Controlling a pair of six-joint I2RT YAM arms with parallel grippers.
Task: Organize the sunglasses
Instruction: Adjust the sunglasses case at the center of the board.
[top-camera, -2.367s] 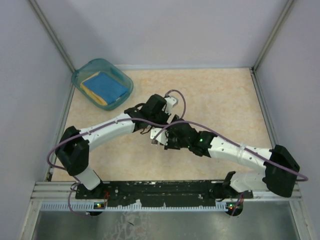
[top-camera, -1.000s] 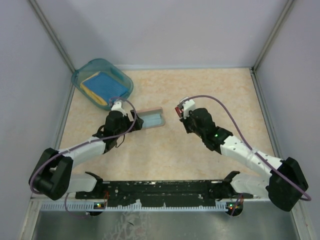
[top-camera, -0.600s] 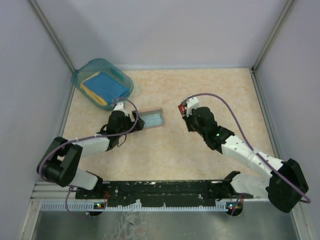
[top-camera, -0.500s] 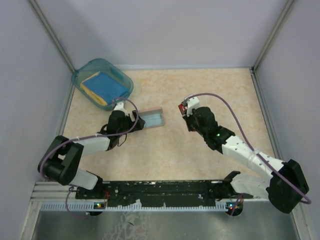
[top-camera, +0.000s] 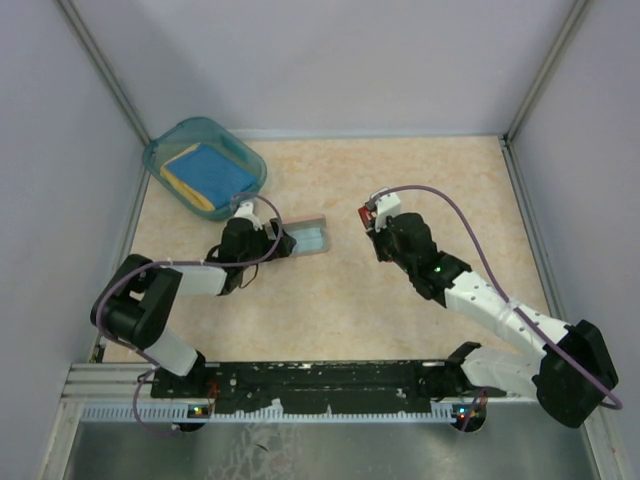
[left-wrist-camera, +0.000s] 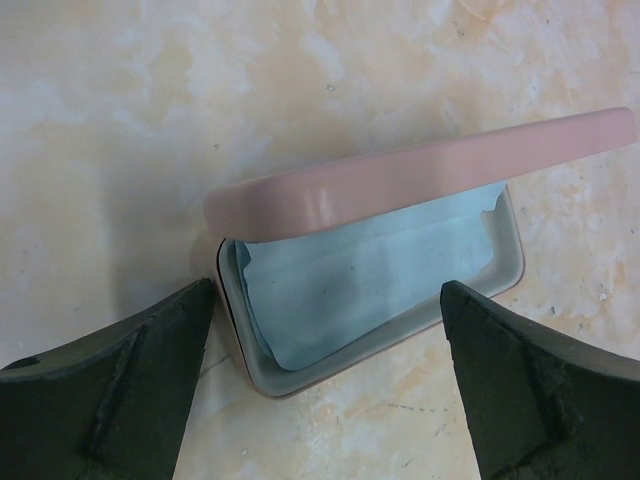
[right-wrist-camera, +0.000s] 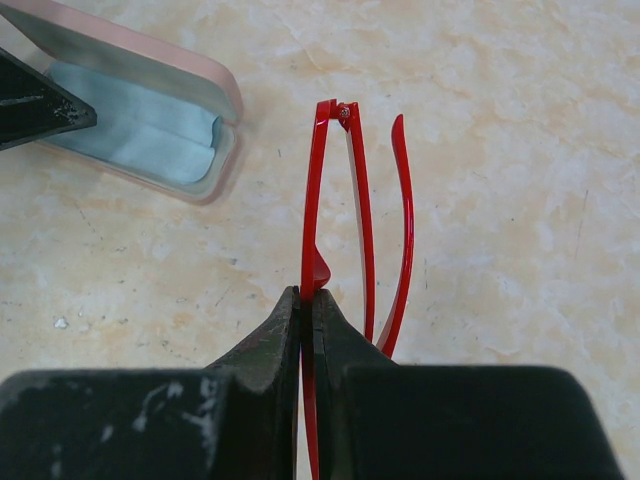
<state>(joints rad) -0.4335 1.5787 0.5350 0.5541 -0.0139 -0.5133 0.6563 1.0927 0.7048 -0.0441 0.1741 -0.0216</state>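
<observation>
Right gripper (right-wrist-camera: 305, 300): our jaws are pinched together on the thin red frame of the sunglasses (right-wrist-camera: 312, 200).
Sunglasses: they are folded and seen edge-on, jutting straight ahead of our right fingertips, with the temple arms lying just to the right of the frame. They hang clear of the table (right-wrist-camera: 520, 150).
Left gripper (left-wrist-camera: 325, 290): our jaws are spread wide and grip nothing. The dark fingers (left-wrist-camera: 130, 390) stand on either side of the view, just short of the case mouth.
Case (left-wrist-camera: 400, 175): it is pink, directly ahead of our left gripper, and ahead and to the left of our right one, apart from the glasses. Its lid is raised at a tilt.
Cloth (left-wrist-camera: 370, 280): light blue, it lies inside the lower tray.
Step in hand: we judge that we are carrying the glasses to the open case and have not yet placed them.
Next move: we should take hold of the case with the left gripper and turn it while the right one waits, then line the folded frame up with the length of the tray, and slip it under the tilted lid onto the cloth before letting go.
Left arm's part: it looks well placed to steady the case, or to shut the lid afterwards.
</observation>
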